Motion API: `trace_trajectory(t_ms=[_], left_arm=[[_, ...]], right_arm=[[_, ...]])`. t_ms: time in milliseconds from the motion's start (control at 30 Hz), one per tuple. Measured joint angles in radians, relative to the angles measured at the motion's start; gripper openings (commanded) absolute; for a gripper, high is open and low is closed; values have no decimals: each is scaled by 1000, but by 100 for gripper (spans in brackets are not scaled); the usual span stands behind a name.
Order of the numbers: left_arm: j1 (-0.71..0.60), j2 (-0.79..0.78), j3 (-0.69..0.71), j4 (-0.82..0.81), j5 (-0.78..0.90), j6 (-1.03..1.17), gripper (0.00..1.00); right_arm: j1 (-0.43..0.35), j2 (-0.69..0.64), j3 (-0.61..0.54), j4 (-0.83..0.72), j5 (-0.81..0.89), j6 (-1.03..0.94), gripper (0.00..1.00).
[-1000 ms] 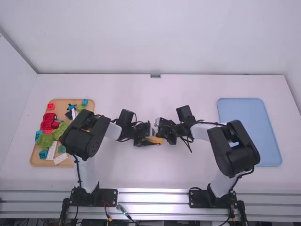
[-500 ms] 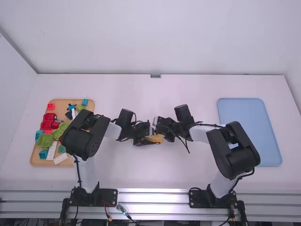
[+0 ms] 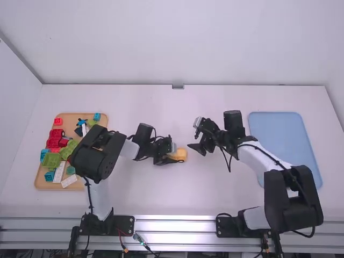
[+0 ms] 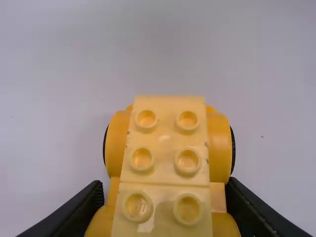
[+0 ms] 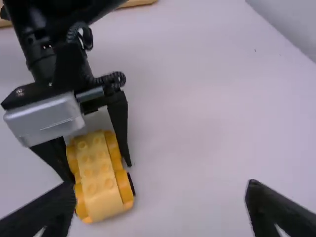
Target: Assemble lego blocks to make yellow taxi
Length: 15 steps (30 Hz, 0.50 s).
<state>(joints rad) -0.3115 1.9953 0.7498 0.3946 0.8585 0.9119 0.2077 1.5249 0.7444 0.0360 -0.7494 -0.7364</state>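
Although the taxi is only partly built, its base is recognisably a vehicle: a yellow car body (image 4: pixel 219 148) with a dark wheel edge (image 4: pixel 232 150) showing at the side and at least 2 pale yellow bricks (image 4: pixel 165 165) seated end to end along its spine. Across these bricks, 6 raised studs are visible in the left wrist view, none of them capped. The assembly lies near the middle of the white table (image 3: pixel 177 107), between the arms. The left gripper (image 5: pixel 101 172) pinches it from its 2 long sides, while the right gripper (image 5: pixel 159 195) stands just beside it, spread wide and holding nothing. Done, by this reading: the wheeled base and its lower layer. Left, in all likelihood: the cabin, roof and any taxi details, for which the exposed studs offer attachment. On the wooden tray (image 3: pixel 40 183), at the left, are loose red blocks (image 3: pixel 55 138), green blocks (image 3: pixel 51 160), blue blocks (image 3: pixel 49 176) and white pieces (image 3: pixel 70 180); which of these belong to the taxi cannot be told. The blue tray (image 3: pixel 285 140), at the right, may be intended for the finished model.
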Motion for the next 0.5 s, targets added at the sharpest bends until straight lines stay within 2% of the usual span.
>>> trace_trajectory(t_ms=[233, 500], left_arm=[[-4, 0, 26, -19, 0, 0, 51], [-10, 0, 26, -21, 0, 0, 52]], right_arm=[[-19, -7, 0, -46, 21, 22, 99], [-19, -7, 0, -41, 21, 29, 99]])
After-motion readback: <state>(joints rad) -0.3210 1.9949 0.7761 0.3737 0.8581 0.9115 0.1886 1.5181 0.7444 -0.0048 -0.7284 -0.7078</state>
